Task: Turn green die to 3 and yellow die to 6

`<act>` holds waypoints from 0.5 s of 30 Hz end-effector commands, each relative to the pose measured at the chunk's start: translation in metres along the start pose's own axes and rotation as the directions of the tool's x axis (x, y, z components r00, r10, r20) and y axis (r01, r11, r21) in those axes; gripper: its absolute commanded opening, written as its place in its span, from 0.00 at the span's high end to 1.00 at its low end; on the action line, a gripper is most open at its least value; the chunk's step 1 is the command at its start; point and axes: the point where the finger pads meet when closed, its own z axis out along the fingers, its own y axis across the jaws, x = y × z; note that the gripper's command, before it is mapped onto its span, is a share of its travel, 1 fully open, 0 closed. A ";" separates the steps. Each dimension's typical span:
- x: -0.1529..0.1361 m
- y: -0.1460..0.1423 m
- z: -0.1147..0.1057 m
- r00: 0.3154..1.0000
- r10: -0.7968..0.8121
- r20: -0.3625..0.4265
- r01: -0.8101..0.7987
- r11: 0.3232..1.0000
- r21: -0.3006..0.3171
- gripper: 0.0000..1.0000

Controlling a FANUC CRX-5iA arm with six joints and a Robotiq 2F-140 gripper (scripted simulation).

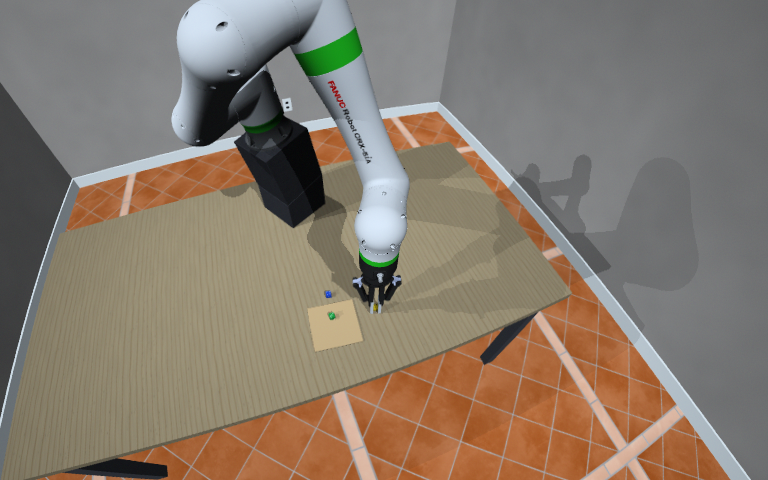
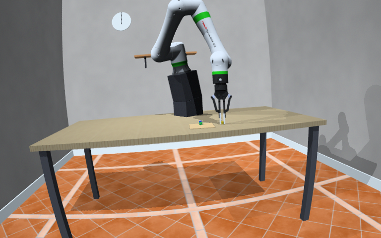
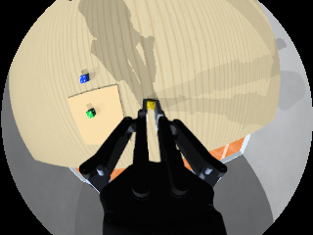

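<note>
My gripper [image 1: 376, 310] [image 2: 222, 122] [image 3: 150, 105] points down at the table, right of the mat, and is shut on the yellow die [image 1: 375, 307] [image 2: 222, 122] [image 3: 151, 105]. That die is at table height, off the mat; its pips are too small to read. The green die [image 1: 331, 315] [image 2: 200, 123] [image 3: 90, 114] is on the tan mat [image 1: 336, 340] [image 2: 196, 127] [image 3: 100, 135], towards its back edge in the top view. The blue die [image 1: 327, 294] [image 2: 200, 121] [image 3: 84, 78] is on the table just behind the mat. I cannot read their top faces.
The wooden table [image 1: 169, 316] [image 2: 112, 130] carries the mat and dice. The robot's dark pedestal [image 1: 288, 181] [image 2: 185, 95] stands at the back of the table. The table's front edge runs a short way in front of the mat.
</note>
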 end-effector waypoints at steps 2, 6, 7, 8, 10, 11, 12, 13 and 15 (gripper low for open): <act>0.000 0.000 0.000 1.000 0.000 0.000 0.000 1.000 0.000 0.93; 0.000 0.000 0.000 1.000 0.000 0.000 0.000 1.000 0.000 0.93; 0.000 0.000 -0.001 1.000 0.000 0.000 0.000 1.000 0.000 0.93; 0.000 0.000 -0.002 1.000 0.000 0.000 0.000 1.000 0.000 0.93; 0.000 0.000 -0.006 1.000 0.000 0.000 0.000 1.000 0.000 0.93; 0.000 0.000 -0.010 1.000 0.000 0.000 0.000 1.000 0.000 0.93; 0.000 0.000 -0.015 1.000 0.000 0.000 0.000 1.000 0.000 0.93; 0.000 0.000 -0.015 1.000 0.000 0.000 0.000 1.000 0.000 0.93; 0.000 0.000 -0.021 1.000 0.000 0.000 0.000 1.000 0.000 0.93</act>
